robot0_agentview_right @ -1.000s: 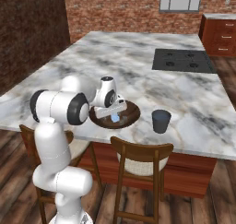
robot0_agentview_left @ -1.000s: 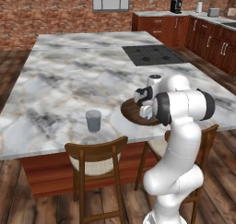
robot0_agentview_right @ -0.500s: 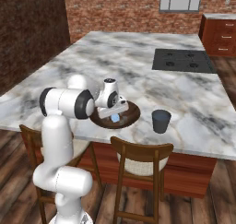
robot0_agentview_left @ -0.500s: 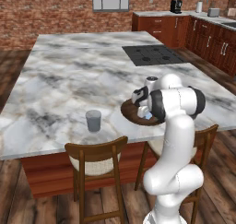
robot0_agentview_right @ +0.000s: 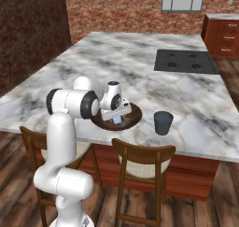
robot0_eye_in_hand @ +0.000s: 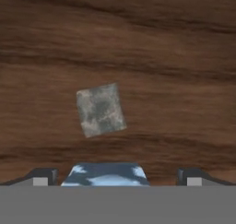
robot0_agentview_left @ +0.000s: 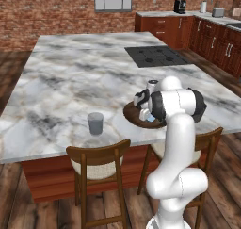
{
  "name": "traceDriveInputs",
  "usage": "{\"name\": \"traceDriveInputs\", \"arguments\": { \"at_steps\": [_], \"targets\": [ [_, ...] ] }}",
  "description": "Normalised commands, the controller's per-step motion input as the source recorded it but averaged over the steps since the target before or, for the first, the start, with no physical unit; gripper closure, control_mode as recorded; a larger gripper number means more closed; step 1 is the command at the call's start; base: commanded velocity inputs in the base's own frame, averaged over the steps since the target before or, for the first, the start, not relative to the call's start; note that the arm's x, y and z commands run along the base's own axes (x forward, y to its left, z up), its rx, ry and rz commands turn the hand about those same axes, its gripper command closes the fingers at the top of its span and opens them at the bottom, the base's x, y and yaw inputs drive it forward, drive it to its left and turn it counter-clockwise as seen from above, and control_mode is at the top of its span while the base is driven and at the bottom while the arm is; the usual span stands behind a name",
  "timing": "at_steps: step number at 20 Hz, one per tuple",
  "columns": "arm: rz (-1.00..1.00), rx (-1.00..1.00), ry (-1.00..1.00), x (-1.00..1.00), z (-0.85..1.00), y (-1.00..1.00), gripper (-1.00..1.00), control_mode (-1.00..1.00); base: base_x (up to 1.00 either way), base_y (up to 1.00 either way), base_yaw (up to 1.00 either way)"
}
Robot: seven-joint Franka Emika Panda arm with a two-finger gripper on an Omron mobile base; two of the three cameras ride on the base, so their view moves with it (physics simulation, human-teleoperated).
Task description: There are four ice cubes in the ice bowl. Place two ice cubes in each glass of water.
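— What are the fingers (robot0_eye_in_hand: pixel 114 177) doing?

— Spread wide, low inside the ice bowl (robot0_eye_in_hand: pixel 175 57), with one ice cube (robot0_eye_in_hand: pixel 107 174) lying between the fingertips, not yet gripped. A second ice cube (robot0_eye_in_hand: pixel 100 109) rests just beyond.

— What changed?

— Over the last second the hand stayed low in the bowl, barely moving, so a grasp looks near. The glass of water (robot0_agentview_left: pixel 95 123) stands well apart on the tabletop (robot0_agentview_left: pixel 75 82).

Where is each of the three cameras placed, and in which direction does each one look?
Left base view: behind-left of the arm, facing forward and down; arm at lower right, over the ice bowl.
Right base view: behind-right; arm at lower left, gripper in the bowl.
Hand view: on the hand, looking down at the bowl floor; fingertips astride an ice cube.
Both base views share the bowl and a glass.
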Motion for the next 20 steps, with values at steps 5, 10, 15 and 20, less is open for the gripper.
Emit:
{"name": "traceDriveInputs", "arguments": {
  "at_steps": [5, 10, 15, 20],
  "targets": [
    [0.0, -0.01, 0.0, 0.0, -0.33, -0.02, 1.0, -1.0, 0.0, 0.0, 0.0],
    [-0.07, 0.0, 0.07, -0.15, -0.3, -0.14, 1.0, -1.0, 0.0, 0.0, 0.0],
    [-0.13, 0.0, 0.08, -0.22, -0.17, -0.18, 1.0, -1.0, 0.0, 0.0, 0.0],
    [-0.16, 0.0, 0.04, -0.12, 0.02, 0.0, 1.0, -1.0, 0.0, 0.0, 0.0]
  ]
}}
